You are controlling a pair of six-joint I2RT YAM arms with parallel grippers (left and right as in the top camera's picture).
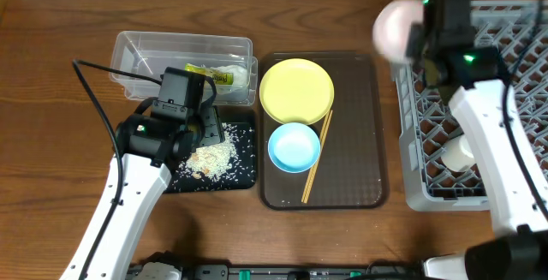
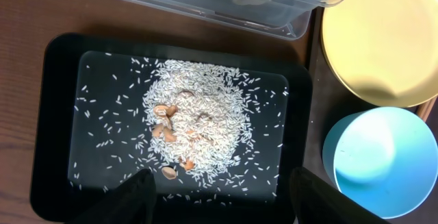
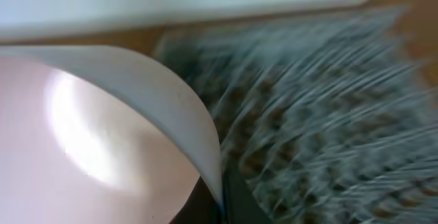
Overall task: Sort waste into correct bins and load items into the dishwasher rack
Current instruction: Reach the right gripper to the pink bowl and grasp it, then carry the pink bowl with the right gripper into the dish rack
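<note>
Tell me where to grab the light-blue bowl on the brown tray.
I'd pinch the rim of the light-blue bowl from straight above, one finger inside, one outside: it sits upright, mouth up. Take the rim portion nearest the robot; the chopsticks lie along one side and the yellow plate crowds the far side.

The wooden table (image 1: pixel 51 74) is occupied by a clear tub (image 1: pixel 141 57) towards its far edge, a black tray (image 1: pixel 248 177) just before it, a brown tray (image 1: pixel 355 126) mid-table and a grey rack (image 1: pixel 411 169) at the right edge.
</note>
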